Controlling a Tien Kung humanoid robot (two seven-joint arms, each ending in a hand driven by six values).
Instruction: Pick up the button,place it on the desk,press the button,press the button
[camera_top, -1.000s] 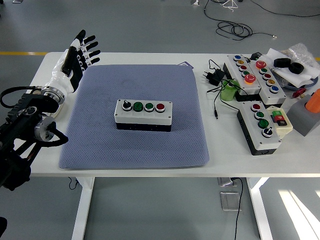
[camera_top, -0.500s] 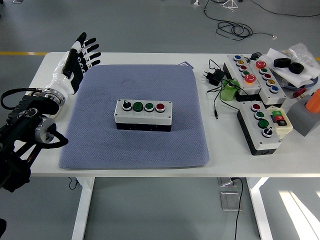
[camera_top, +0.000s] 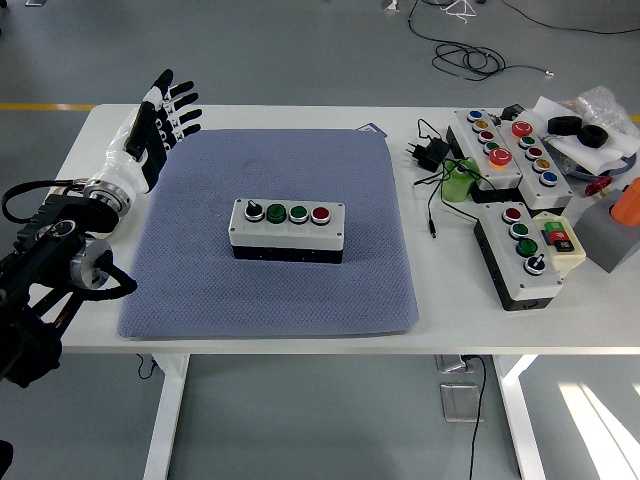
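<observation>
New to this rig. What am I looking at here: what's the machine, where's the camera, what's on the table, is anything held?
It is a humanoid robot, seen from its own head camera looking down over a white table. Only its left hand shows, at the table's left edge, fingers spread, holding nothing; the right hand is out of view. A grey button box with one black knob, two green buttons and one red button sits on a blue mat. To the right lie more button boxes, a plug adapter and cables.
</observation>
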